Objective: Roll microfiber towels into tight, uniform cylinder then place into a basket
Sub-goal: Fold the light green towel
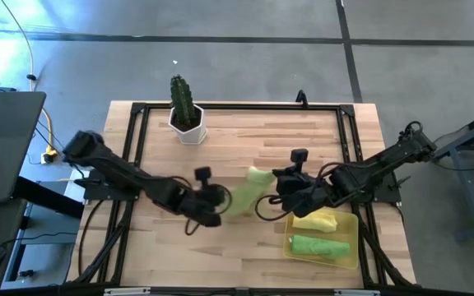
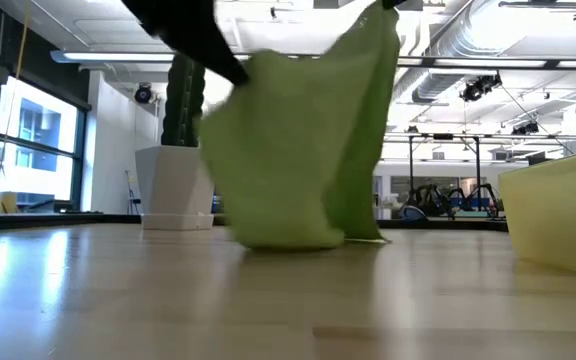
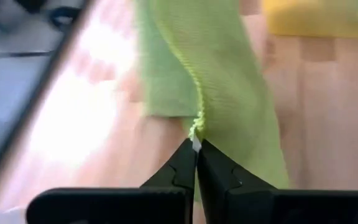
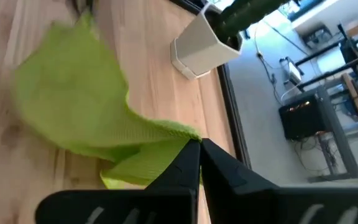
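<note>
Toward the upper left of the overhead frame a white hexagonal pot [image 1: 189, 127] with a cactus stands clear of the work, on the wooden table [image 1: 245, 140]. Lower and nearer the middle, the left gripper [image 1: 217, 200] is clamped tight on one edge of a lime green towel [image 1: 245, 193]; its wrist camera shows the fingertips pinched together right on the hem. Right of centre, the right gripper [image 1: 280, 191] is likewise closed on the opposite edge of the same cloth, which hangs between the two with its lower part resting on the table, as the table-level view shows. At the lower right sits the translucent yellow basket [image 1: 352, 245], already holding a yellow towel [image 1: 318, 220] and a rolled green towel [image 1: 319, 245]. The step in hand looks like spreading this last cloth flat before rolling. To do it well, both grippers should probably draw apart evenly until the fabric is taut, then lower it together so it lies without folds, square to the table edge; a crooked or slack lay would likely give a loose, uneven cylinder.
</note>
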Robot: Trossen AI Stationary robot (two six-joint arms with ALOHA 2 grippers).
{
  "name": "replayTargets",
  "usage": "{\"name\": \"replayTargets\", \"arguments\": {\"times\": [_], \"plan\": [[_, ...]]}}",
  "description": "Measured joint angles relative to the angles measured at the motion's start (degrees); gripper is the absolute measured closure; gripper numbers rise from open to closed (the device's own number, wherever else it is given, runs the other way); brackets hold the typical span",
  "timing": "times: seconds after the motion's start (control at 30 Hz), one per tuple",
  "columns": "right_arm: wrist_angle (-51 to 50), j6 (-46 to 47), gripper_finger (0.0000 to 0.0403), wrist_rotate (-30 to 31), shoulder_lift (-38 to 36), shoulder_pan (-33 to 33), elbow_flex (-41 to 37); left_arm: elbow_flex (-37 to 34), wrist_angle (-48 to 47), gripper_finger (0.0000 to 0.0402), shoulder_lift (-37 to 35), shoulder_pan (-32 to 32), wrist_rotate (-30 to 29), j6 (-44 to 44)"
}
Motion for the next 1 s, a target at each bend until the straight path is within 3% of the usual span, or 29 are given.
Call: {"name": "replayTargets", "arguments": {"times": [0.23,0.47,0.57,0.7,0.83,0.9,1.0], "plan": [[8.32,-0.16,0.0403,4.05,0.37,-2.25,-4.20,0.02,-13.19,0.0401,-9.06,0.05,-12.90,-0.31],[22.12,-15.96,0.0403,3.58,0.37,-11.70,-12.39,0.03,-17.15,0.0401,-12.75,4.15,-20.79,9.82],[26.32,-24.99,0.0403,1.40,0.34,-18.03,-12.10,0.04,-15.66,0.0401,-13.24,8.30,-27.27,17.03],[28.38,-36.33,0.0403,-1.43,0.30,-25.34,-8.23,0.09,-10.16,0.0401,-14.26,14.60,-31.67,25.23],[28.00,-44.06,0.0403,1.29,0.30,-29.22,-3.16,0.51,-1.63,0.0402,-15.22,19.75,-35.04,35.00],[26.67,-45.14,0.0403,2.89,0.26,-29.62,-0.14,1.70,0.84,0.0401,-15.79,21.20,-34.77,37.97],[21.04,-40.20,0.0403,2.42,0.15,-28.75,3.10,3.84,2.55,0.0401,-16.43,20.99,-29.88,35.14]]}}
